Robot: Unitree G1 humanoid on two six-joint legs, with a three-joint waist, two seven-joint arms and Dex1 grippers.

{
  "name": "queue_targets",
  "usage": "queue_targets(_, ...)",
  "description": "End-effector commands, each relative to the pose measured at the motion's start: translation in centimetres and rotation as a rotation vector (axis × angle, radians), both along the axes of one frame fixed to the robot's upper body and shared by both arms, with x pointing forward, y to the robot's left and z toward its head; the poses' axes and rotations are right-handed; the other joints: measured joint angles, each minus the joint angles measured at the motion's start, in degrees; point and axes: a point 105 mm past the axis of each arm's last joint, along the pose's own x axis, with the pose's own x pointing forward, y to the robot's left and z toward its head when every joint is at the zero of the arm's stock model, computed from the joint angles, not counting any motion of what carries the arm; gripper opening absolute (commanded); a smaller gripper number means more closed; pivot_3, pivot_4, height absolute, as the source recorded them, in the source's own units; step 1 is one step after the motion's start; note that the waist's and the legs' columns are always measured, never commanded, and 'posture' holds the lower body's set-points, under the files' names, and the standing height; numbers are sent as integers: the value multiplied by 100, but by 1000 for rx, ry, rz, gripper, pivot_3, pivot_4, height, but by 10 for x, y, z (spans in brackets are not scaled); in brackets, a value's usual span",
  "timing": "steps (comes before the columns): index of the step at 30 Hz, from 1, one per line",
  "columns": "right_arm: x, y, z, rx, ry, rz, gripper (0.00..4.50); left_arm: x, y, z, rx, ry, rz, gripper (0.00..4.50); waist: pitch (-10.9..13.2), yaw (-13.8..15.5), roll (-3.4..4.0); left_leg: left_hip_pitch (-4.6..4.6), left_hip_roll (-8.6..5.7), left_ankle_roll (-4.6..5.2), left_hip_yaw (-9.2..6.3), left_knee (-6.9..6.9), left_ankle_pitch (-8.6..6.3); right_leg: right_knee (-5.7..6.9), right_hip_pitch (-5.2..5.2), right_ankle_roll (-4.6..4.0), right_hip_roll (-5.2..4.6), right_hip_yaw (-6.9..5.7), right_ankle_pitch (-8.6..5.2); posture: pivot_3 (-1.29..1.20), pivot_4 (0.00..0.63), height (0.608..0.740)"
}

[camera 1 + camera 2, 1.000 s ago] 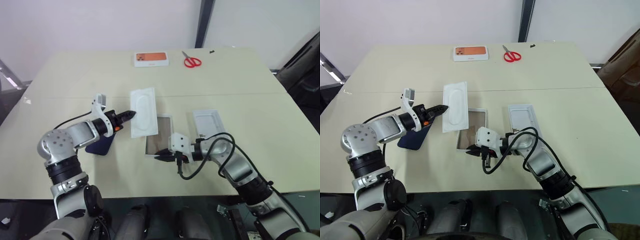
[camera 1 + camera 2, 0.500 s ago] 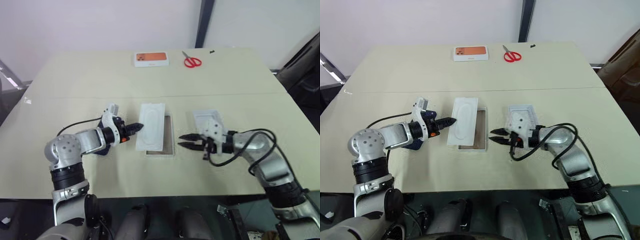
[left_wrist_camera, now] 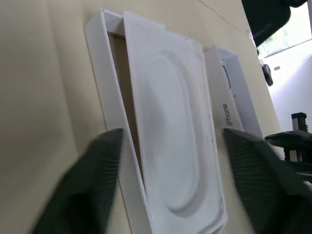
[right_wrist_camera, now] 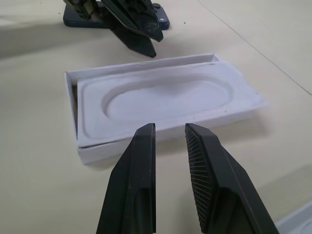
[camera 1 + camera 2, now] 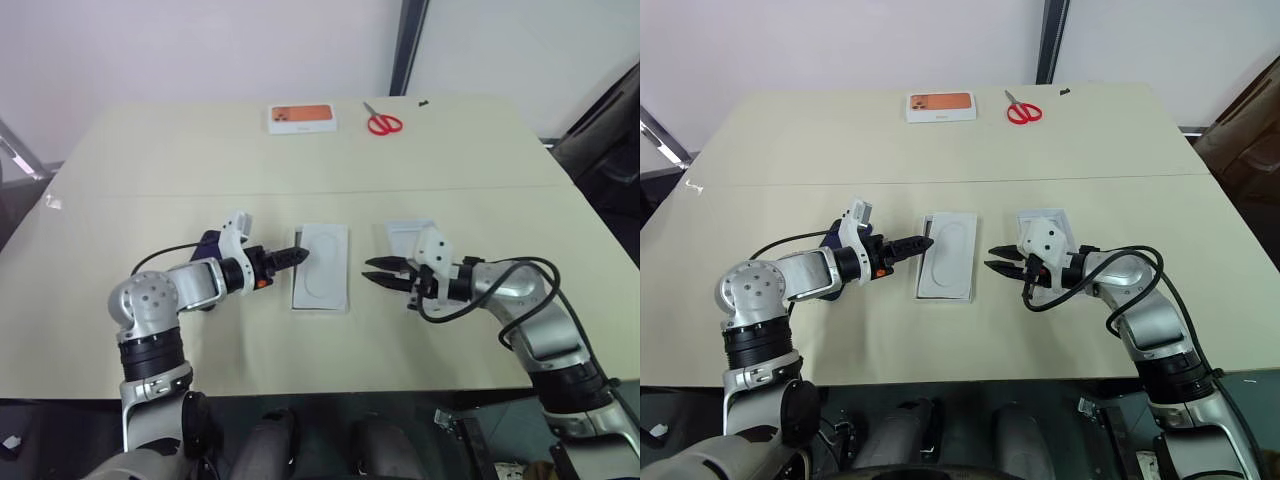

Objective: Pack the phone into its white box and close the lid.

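Observation:
The white box (image 5: 297, 300) lies mid-table, and a flat white insert (image 5: 325, 275) with an oval recess rests in it, slightly askew, leaving a strip of tan inside showing in the left wrist view. My left gripper (image 5: 303, 255) is open at the box's left edge, its blurred fingers (image 3: 87, 195) spread wide on either side of the insert. The phone (image 5: 208, 240), dark navy, lies behind my left forearm, mostly hidden. On the box's right side my right gripper (image 5: 368, 271) points at it, fingers a narrow gap apart and empty. The lid (image 5: 405, 235) lies inside-up behind that hand.
A white box with an orange top (image 5: 302, 118) and red scissors (image 5: 383, 123) lie near the table's far edge. A seam runs across the table between them and the work area.
The left gripper carried the insert rightward and down onto the white box, then opened and let it go. The right gripper swung from the box's near side to its right.

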Motion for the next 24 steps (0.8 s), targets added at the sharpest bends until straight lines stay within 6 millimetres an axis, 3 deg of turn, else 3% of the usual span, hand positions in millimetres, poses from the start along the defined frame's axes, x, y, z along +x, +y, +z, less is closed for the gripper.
queue_targets(1,4,4,10,12,-51,9,1016,-2,1,23,-28,-84,-17,3424,0,1,0,0,0,0,0,0,0,0,0,0,0,0,0,0,150,734)
queue_targets(7,17,15,19,28,-131,-10,1016,-10,10,41,54,-258,-58,3424,0,-38,0,1,2,-3,1,-5,1,1,-5,0,3,2,0,0,150,734)
queue_targets(10,26,27,25,59,-145,-26,75,-8,29,52,136,-483,0,3487,0,-43,5,3,5,-9,7,-14,5,1,-10,-1,5,7,0,0,150,734)
queue_targets(11,28,31,26,50,-164,-27,25,-6,37,55,155,-539,21,3487,0,-37,5,3,5,-10,7,-16,6,0,-11,-2,4,7,0,0,150,734)
queue_targets(17,43,65,23,22,-230,-46,25,-8,75,37,313,-695,13,3487,2,-7,7,3,3,-12,6,-20,7,-7,-10,-4,0,6,0,0,150,734)
queue_targets(19,47,76,16,-51,-278,-35,25,-13,82,34,285,-713,-11,3487,2,-2,7,2,1,-12,6,-23,7,-8,-12,-4,-2,6,0,0,150,734)
queue_targets(24,60,82,1,-184,-323,-63,25,-17,100,29,342,-756,-13,3487,2,-16,7,1,1,-11,0,-23,6,-8,-20,-4,-2,1,0,0,150,734)
